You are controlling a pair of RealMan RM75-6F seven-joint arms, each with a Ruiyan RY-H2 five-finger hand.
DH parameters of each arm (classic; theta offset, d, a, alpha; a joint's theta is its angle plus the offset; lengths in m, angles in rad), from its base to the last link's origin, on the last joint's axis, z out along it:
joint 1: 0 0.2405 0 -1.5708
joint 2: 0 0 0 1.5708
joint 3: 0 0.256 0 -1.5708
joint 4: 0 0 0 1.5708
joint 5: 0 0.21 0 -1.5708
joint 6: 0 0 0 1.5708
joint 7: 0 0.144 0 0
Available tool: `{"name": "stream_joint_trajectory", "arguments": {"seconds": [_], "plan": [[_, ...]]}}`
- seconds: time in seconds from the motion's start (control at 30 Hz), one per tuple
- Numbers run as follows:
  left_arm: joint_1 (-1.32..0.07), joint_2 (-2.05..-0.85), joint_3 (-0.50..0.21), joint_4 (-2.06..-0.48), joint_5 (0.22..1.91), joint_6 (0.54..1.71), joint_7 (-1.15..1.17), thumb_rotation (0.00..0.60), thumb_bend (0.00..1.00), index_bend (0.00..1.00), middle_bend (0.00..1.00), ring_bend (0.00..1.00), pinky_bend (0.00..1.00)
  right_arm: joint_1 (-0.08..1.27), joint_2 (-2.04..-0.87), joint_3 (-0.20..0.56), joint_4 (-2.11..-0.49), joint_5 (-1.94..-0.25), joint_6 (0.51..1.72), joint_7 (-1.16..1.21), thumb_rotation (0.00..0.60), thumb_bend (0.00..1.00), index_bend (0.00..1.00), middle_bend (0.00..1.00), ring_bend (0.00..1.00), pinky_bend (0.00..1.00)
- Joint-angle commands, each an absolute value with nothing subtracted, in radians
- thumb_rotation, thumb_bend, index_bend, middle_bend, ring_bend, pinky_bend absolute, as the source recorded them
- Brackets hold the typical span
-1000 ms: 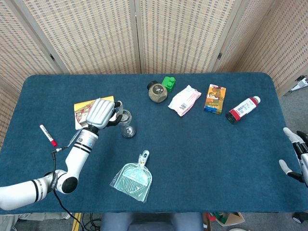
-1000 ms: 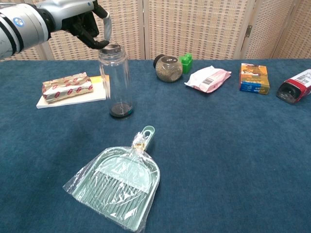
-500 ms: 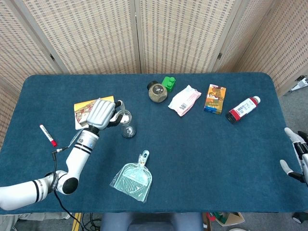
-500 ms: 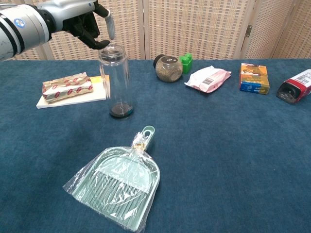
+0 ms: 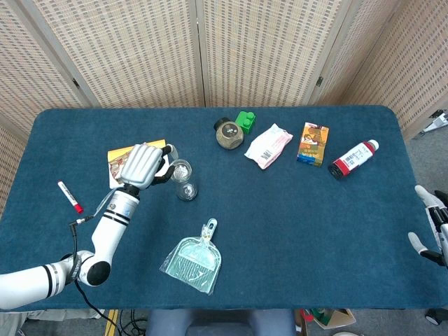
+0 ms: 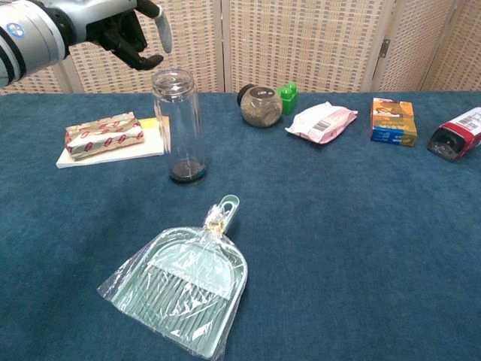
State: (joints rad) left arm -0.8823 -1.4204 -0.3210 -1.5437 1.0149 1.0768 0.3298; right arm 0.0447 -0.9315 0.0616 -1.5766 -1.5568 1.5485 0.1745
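Since the earlier frames, my left hand (image 6: 124,30) has lifted up and back from the mouth of the clear bottle (image 6: 179,124); it now hovers above and to the left of the rim, no longer touching it. Fingers are curled loosely, with nothing visible between them. The bottle stands upright and open-topped on the counter (image 6: 361,226), just right of the wrapped packet (image 6: 104,131) on its flat book (image 5: 120,155).

Risk, as I judge it: the bottle is tall and narrow, so a sideways brush from my fingers on any return would tip it toward the packet or the bagged dustpan (image 6: 184,289).

My right hand (image 5: 428,234) sits at the far right counter edge, fingers apart, holding nothing, well clear of the red bottle (image 5: 353,159).
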Motion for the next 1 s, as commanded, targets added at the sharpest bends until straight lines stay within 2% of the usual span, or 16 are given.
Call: {"name": "stream_joint_trajectory", "arguments": {"seconds": [0.03,0.27,0.47,0.53,0.63,0.87,1.0], "plan": [[-0.858,-1.398,-0.315,-1.566,1.023,1.104,0.328,0.6,0.42,0.46,0.92,0.89,1.0,0.044,-0.929,0.063,-1.578,-1.555,1.549,0.175,0.6,0.3,0.02,0.19,0.08,0.23],[-0.752,-1.325,-0.28,-1.666,1.0,1.205,0.343,0.6,0.42,0.43,0.74,0.7,0.98,0.05,-0.923,0.059,-1.579,-1.552,1.53,0.177,0.6,0.3,0.02,0.19,0.08,0.23],[-0.638,-1.272,-0.223,-1.735,1.019,1.301,0.324,0.6,0.42,0.42,0.58,0.56,0.81,0.058,-0.926,0.055,-1.573,-1.559,1.515,0.182,0.6,0.3,0.02,0.19,0.08,0.23],[-0.604,-1.264,-0.199,-1.741,1.039,1.33,0.318,0.6,0.42,0.4,0.53,0.51,0.7,0.061,-0.929,0.053,-1.571,-1.561,1.509,0.183,0.6,0.3,0.02,0.19,0.08,0.23],[-0.547,-1.254,-0.154,-1.742,1.075,1.372,0.309,0.6,0.42,0.38,0.46,0.44,0.61,0.068,-0.935,0.049,-1.567,-1.569,1.498,0.185,0.6,0.3,0.02,0.19,0.08,0.23],[-0.42,-1.239,-0.067,-1.759,1.165,1.481,0.299,0.6,0.42,0.35,0.38,0.38,0.49,0.083,-0.951,0.047,-1.558,-1.587,1.489,0.187,0.6,0.3,0.02,0.19,0.08,0.23],[-0.363,-1.239,-0.039,-1.769,1.217,1.545,0.308,0.6,0.42,0.34,0.38,0.37,0.48,0.089,-0.959,0.044,-1.552,-1.593,1.485,0.191,0.6,0.3,0.02,0.19,0.08,0.23]]}}
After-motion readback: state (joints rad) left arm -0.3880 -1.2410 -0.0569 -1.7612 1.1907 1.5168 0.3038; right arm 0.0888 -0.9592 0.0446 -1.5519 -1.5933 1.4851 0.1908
